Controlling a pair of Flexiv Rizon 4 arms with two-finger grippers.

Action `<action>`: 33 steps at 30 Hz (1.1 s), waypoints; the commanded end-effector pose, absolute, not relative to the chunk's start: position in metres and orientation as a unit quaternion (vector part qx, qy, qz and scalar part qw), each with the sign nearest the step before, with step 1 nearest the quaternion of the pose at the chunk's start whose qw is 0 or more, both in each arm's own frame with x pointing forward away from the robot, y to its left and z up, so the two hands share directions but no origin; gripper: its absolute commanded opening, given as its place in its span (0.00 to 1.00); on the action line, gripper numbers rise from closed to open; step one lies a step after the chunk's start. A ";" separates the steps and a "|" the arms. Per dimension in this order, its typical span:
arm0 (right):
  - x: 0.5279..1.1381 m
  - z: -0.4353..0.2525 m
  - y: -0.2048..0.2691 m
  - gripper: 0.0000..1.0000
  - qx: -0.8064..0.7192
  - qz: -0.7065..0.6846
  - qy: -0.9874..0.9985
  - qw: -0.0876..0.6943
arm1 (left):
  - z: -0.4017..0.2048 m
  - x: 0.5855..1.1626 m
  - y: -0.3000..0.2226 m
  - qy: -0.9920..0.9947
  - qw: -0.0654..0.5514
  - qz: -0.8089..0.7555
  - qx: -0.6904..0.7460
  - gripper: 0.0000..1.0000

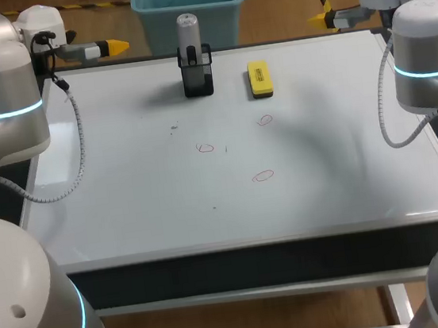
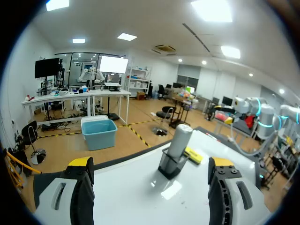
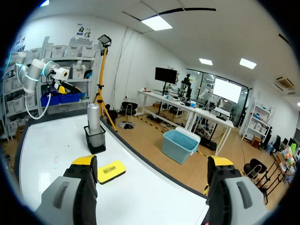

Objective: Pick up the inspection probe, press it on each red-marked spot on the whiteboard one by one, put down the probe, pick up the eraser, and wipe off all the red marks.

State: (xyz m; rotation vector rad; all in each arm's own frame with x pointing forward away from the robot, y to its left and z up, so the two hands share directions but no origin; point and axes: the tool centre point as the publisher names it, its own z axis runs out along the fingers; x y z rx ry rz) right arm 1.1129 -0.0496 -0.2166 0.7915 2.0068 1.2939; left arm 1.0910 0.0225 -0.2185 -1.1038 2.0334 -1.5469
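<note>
Head view: the grey cylindrical probe (image 1: 188, 30) was noted upright in a black holder (image 1: 197, 78) at the far edge of the whiteboard (image 1: 126, 191), left gripper (image 2: 150, 164) and right gripper (image 3: 152, 161) were seen spread and empty, and a straight vertical lift was judged safest.

The holder (image 1: 197, 77) hides the lower part of our probe (image 1: 188, 30). From our left wrist, the holder also covers one end of the eraser (image 2: 193, 155). Our left arm (image 1: 1, 111) and right arm (image 1: 427, 58) cover parts of the table's (image 1: 169, 210) side edges.
</note>
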 end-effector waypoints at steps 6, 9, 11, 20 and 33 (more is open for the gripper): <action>1.113 -0.217 -0.050 1.00 0.299 0.489 0.759 0.308 | -0.218 1.091 0.023 0.719 0.178 -0.547 -0.390 1.00; 1.113 -0.217 -0.050 1.00 0.299 0.489 0.759 0.308 | -0.218 1.091 0.023 0.719 0.178 -0.547 -0.390 1.00; 1.113 -0.217 -0.050 1.00 0.299 0.489 0.759 0.308 | -0.218 1.091 0.023 0.719 0.178 -0.547 -0.390 1.00; 1.113 -0.217 -0.050 1.00 0.299 0.489 0.759 0.308 | -0.218 1.091 0.023 0.719 0.178 -0.547 -0.390 1.00; 1.113 -0.217 -0.050 1.00 0.299 0.489 0.759 0.308 | -0.221 1.100 0.005 0.742 0.161 -0.548 -0.352 1.00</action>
